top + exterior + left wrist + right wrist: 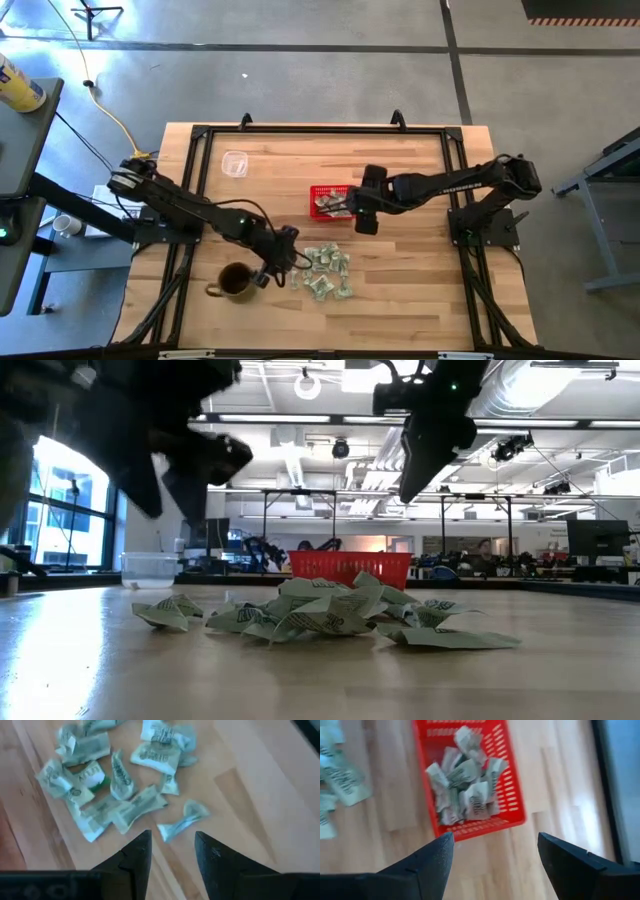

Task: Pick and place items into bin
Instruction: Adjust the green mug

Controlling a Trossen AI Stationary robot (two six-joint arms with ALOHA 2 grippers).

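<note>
Packets loose on the bench and in the red basket, both arms above with nothing held.

The packets (326,272) lie in a loose heap near the bench's (420,300) front middle; more packets fill the red basket (327,201) just behind the heap. The left gripper (172,851) hangs over the heap's edge, jaws apart and empty, one packet just ahead. The right gripper (495,857) hovers by the basket, jaws wide and empty. A brown mug (234,282) stands beside the left gripper; a clear cup (235,163) sits farther back.
</note>
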